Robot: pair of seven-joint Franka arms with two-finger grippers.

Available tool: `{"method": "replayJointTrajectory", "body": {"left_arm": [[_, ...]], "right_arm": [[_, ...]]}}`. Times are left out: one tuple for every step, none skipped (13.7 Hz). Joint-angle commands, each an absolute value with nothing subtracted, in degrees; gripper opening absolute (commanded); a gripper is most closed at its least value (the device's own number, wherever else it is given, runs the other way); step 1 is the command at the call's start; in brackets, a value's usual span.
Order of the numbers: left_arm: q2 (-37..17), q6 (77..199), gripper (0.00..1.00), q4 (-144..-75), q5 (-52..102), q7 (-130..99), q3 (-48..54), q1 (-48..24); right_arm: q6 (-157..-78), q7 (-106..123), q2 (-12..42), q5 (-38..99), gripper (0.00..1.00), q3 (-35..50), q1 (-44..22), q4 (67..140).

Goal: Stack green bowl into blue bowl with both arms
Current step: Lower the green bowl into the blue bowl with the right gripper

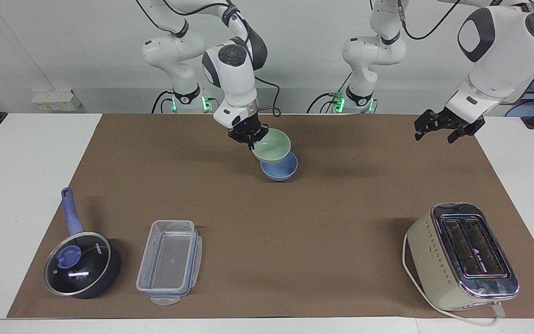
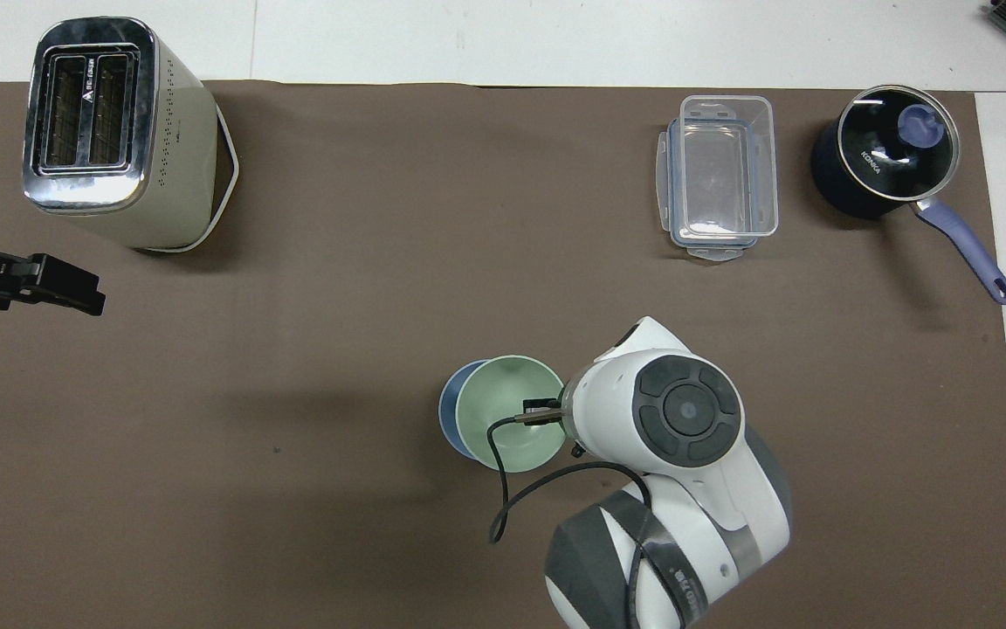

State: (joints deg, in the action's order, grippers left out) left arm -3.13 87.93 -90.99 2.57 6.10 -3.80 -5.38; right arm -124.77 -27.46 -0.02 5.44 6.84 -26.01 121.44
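Note:
My right gripper (image 1: 251, 138) is shut on the rim of the pale green bowl (image 1: 272, 144) and holds it, slightly tilted, just over the light blue bowl (image 1: 280, 172), which stands on the brown mat. In the overhead view the green bowl (image 2: 503, 419) covers most of the blue bowl (image 2: 449, 418), leaving only a crescent toward the left arm's end. I cannot tell whether the bowls touch. My left gripper (image 1: 448, 128) is open and empty, and waits in the air over the mat's edge at the left arm's end.
A cream toaster (image 1: 462, 256) stands far from the robots at the left arm's end. A clear plastic container (image 1: 170, 262) and a dark blue lidded saucepan (image 1: 80, 264) stand far from the robots at the right arm's end.

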Motion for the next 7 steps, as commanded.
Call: {"method": "replayJointTrajectory", "body": {"left_arm": [[-3.43, 86.84, 1.0, -90.09, 1.67, 6.77, -3.16, -4.48], [-3.43, 86.84, 1.0, -90.09, 1.67, 6.77, -3.16, -4.48], [-3.43, 86.84, 1.0, -90.09, 1.67, 6.77, -3.16, -4.48], [-3.43, 86.84, 1.0, -90.09, 1.67, 6.77, -3.16, -4.48], [-3.43, 86.84, 1.0, -90.09, 1.67, 6.77, -3.16, -4.48], [-3.43, 86.84, 1.0, -90.09, 1.67, 6.77, -3.16, -4.48], [-3.34, 86.84, 1.0, -90.09, 1.67, 6.77, -3.16, -4.48]], "right_arm": [[-126.21, -28.21, 0.61, 6.24, 0.0, 6.68, -26.1, 121.11], [-126.21, -28.39, 1.31, 6.24, 0.0, 6.68, -26.36, 121.29], [-126.38, -28.65, 2.45, 6.24, 0.0, 6.68, -27.5, 121.38], [-127.95, -29.17, 3.42, 6.33, 0.0, 6.68, -27.94, 121.38], [-130.06, -29.18, 3.86, 6.24, 0.0, 6.68, -27.95, 121.99], [-131.3, -29.01, 4.56, 6.24, 0.0, 6.68, -27.95, 122.17], [-132.27, -29.0, 5.09, 6.24, 0.0, 6.68, -27.95, 122.17]]}}
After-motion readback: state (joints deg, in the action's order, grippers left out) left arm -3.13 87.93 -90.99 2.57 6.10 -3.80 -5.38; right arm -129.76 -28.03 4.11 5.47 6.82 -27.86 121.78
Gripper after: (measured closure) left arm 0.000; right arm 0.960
